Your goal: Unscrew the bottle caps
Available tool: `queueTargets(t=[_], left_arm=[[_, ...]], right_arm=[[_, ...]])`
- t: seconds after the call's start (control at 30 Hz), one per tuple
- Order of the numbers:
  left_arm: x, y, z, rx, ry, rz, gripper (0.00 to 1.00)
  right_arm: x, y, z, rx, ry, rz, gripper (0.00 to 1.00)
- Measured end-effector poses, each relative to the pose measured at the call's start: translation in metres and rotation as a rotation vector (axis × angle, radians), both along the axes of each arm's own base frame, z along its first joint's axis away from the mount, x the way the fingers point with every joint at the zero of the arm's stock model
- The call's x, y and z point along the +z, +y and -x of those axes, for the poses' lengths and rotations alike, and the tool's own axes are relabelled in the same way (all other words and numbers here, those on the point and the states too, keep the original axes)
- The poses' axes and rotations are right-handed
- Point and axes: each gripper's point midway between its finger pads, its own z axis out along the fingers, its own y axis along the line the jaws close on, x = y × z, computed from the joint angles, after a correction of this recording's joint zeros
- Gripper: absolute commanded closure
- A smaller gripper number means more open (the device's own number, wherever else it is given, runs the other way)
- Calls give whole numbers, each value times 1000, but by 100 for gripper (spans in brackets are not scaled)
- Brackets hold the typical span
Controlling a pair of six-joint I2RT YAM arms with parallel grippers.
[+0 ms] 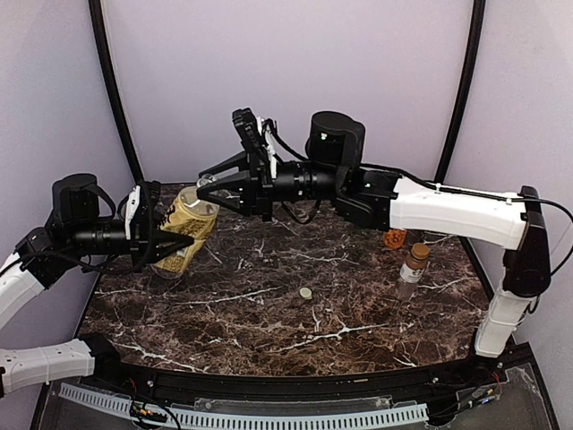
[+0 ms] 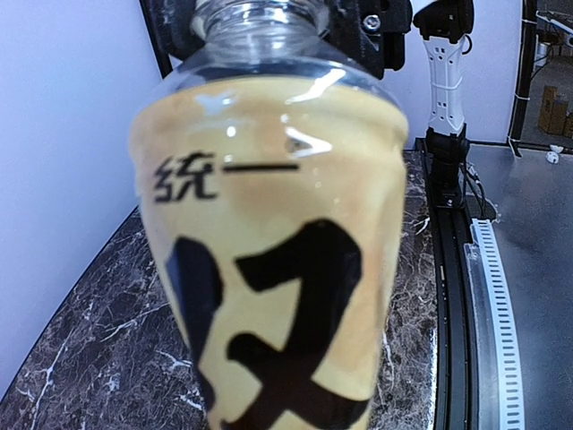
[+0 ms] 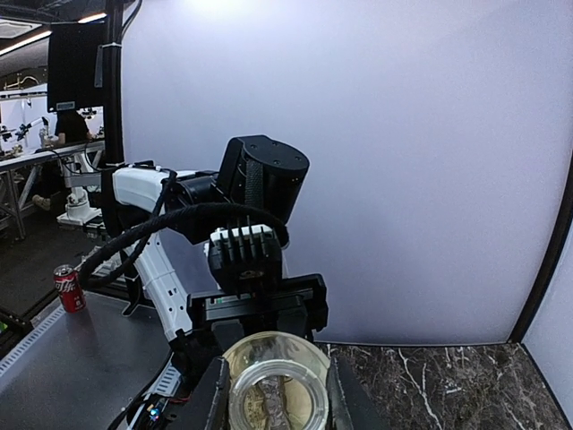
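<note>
We see the yellow bottle (image 1: 188, 224) held off the tabletop (image 1: 269, 331) at the left, tilted with its neck toward the back. It is clear plastic, smooth and glossy. The shoulder is rounded and see-through, and the body below it is tan-yellow with bold black characters. The left pincer (image 1: 168, 240) is clenched around the bottle's body, black fingers on either side.

The right pincer (image 1: 215, 184) reaches in from the right and meets the neck. In the right wrist view we look straight down into a round, open mouth with a thick clear rim. A black finger presses against each side of it, so we read this pincer as grasping the neck.

A small pale round cap (image 1: 306, 293) lies flat on the tabletop near the middle, well apart from every bottle. At the right side a slim bottle (image 1: 413, 269) stands upright, clear with a brown cap. Just behind it is the orange bottle (image 1: 394, 239), squat and partly hidden by the right arm (image 1: 457, 215), whose shell is white with black joints.

The tabletop is polished dark brown marble with white veins running through it. A black rail with a white perforated strip (image 1: 295, 417) runs along its near edge. Plain pale lilac walls (image 1: 269, 63) close in the back and sides, and curved black poles (image 1: 107, 90) rise at the corners. Past the enclosure, the right wrist view shows a grey bench with a red can (image 3: 69, 288) standing on it.
</note>
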Motion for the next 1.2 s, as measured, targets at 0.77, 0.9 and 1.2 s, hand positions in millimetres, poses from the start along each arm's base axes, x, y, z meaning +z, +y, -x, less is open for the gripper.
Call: queueTargets(t=[0.77,0.9,1.2], left_arm=[[-18,39,-49,346,-127,-88,1],[-21,43,-51,365,-128,-89,1],[-23,47,-52,378,-127,-90,1]], right_arm=[[-101,-66,-189,-784,47,341,100],[-143,-78,-225,-883,77,421,100],[-199,-84,-245,-947,158,529,100]])
